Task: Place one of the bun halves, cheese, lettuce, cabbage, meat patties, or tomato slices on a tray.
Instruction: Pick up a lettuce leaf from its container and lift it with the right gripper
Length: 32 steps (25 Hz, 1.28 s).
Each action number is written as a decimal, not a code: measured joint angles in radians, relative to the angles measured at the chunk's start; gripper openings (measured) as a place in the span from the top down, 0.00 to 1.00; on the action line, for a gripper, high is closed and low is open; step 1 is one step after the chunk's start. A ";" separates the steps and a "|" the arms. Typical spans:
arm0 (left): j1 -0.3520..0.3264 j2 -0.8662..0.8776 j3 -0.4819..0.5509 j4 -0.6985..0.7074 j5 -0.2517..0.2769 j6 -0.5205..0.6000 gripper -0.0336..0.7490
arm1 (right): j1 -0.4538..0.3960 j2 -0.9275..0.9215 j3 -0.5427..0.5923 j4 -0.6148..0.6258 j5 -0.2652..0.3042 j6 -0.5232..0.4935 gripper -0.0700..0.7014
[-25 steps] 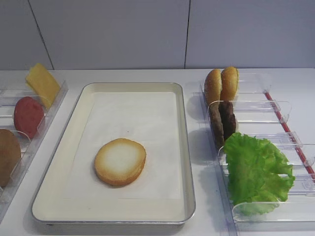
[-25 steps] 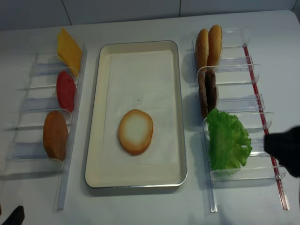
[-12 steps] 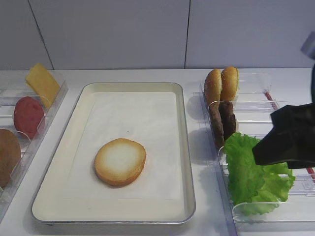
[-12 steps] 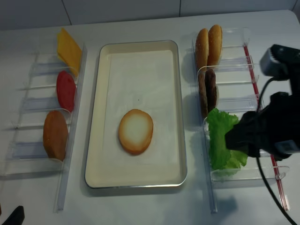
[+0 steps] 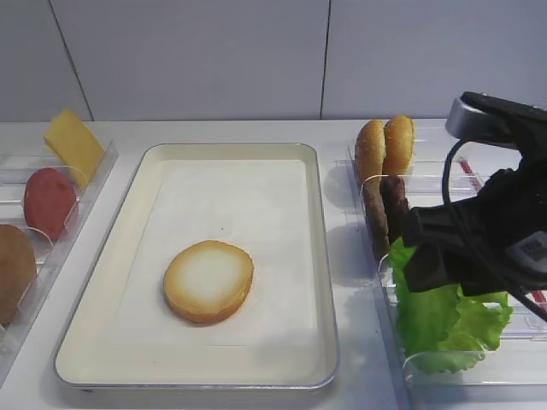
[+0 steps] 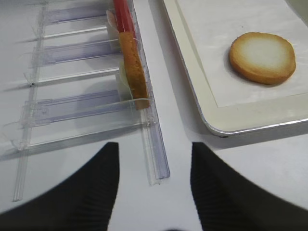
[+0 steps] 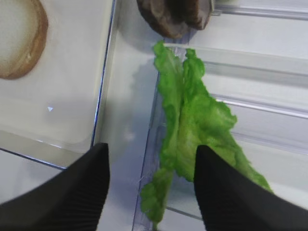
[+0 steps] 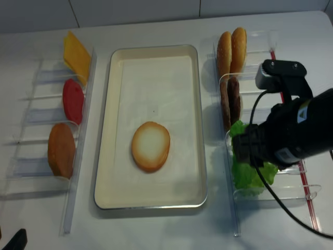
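The silver tray [image 5: 231, 179] [image 8: 156, 78] holds one bun half [image 5: 208, 280] [image 8: 151, 146] cut face up. In the near slot of the right rack, green leaves stand on edge. The thin frilly lettuce [image 7: 168, 110] [image 5: 406, 282] is on the left, and a bulkier folded leaf, the cabbage [image 7: 211, 125] [image 5: 466, 320], leans against it. My right gripper [image 7: 151, 149] [image 5: 427, 256] [image 8: 244, 148] hangs open just above them, one finger over each side of the lettuce and rack wall, holding nothing. My left gripper [image 6: 154, 144] is open over bare table by the left rack's near end.
The right rack also holds meat patties [image 5: 386, 209] [image 8: 230, 101] and two bun halves [image 5: 385, 145]. The left rack [image 6: 86, 103] carries the cheese [image 5: 73, 145], a tomato slice [image 5: 47, 201] and another bun half [image 5: 13, 269] [image 6: 132, 62]. A wall stands behind.
My right arm has come in from the right, over the right rack, to hang above the green leaves with its jaws still open. Nothing on the tray or in the racks moved.
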 joint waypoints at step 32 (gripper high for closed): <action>0.000 0.000 0.000 0.000 0.000 0.000 0.55 | 0.044 0.039 -0.264 0.264 0.136 -0.117 0.86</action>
